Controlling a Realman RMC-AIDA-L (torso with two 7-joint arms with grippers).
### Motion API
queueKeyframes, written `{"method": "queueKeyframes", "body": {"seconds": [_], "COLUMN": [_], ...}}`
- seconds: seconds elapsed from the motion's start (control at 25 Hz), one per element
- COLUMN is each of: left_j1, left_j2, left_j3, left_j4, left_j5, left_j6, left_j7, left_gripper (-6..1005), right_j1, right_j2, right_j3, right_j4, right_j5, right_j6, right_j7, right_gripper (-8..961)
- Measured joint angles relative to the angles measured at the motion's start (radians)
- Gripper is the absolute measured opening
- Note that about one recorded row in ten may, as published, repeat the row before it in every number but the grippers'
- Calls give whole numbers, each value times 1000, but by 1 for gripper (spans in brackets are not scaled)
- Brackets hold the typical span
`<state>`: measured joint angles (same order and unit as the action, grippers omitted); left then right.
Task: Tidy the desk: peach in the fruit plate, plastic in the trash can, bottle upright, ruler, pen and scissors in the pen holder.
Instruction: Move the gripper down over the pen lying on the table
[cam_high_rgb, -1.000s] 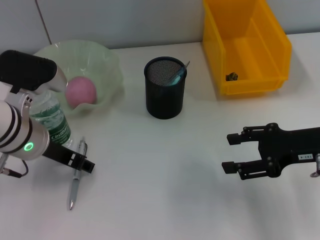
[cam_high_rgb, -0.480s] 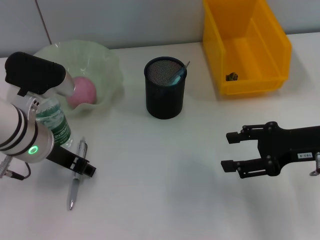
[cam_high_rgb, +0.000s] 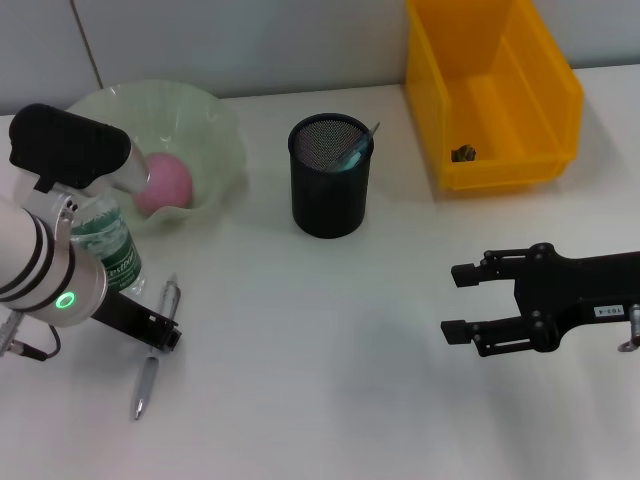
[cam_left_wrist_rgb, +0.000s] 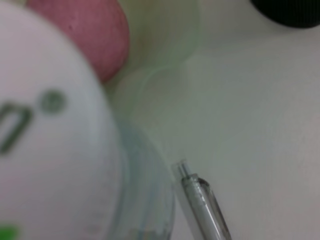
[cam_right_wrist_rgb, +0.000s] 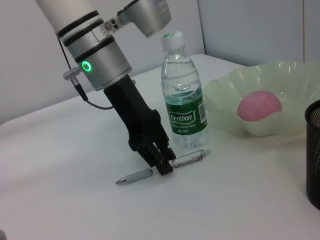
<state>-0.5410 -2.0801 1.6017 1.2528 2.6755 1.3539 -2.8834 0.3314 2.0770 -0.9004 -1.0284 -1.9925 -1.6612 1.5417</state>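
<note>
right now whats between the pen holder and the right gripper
Nothing: in the head view only bare desk separates the pen holder from the right gripper.

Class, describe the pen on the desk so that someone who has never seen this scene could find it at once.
Start at the pale green fruit plate at the desk's far left, then come forward past the upright bottle beside it. The left gripper is at the pen lying flat there. It is the only slim silver-grey stick on the white desk.

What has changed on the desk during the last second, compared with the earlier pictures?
The left gripper has been closing on the pen, its fingers now straddling the barrel; the pen lies on the desk, slightly shifted. The bottle, peach, pen holder and right gripper stayed put.
</note>
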Motion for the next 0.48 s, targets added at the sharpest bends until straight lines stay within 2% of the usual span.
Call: {"method": "queueKeyframes", "body": {"seconds": [0.12, 0.32, 0.48], "left_j1": [-2, -3, -8], "left_j2": [0, 0, 0], "left_j3": [1, 4, 14], "left_j4": [-4, -3, -7], "left_j5": [0, 0, 12], "left_j6": [2, 8, 9], "left_j7": [0, 1, 1], "left_gripper": [364, 300, 300], "right_j1": [0, 0, 0], "right_j2": [0, 0, 0], "right_j3": [0, -2, -1], "right_j4": [-1, -2, -2], "right_j5": [0, 0, 0], "right_j6": [0, 0, 0], "right_j7": [0, 0, 0], "right_gripper": [762, 762, 762]}}
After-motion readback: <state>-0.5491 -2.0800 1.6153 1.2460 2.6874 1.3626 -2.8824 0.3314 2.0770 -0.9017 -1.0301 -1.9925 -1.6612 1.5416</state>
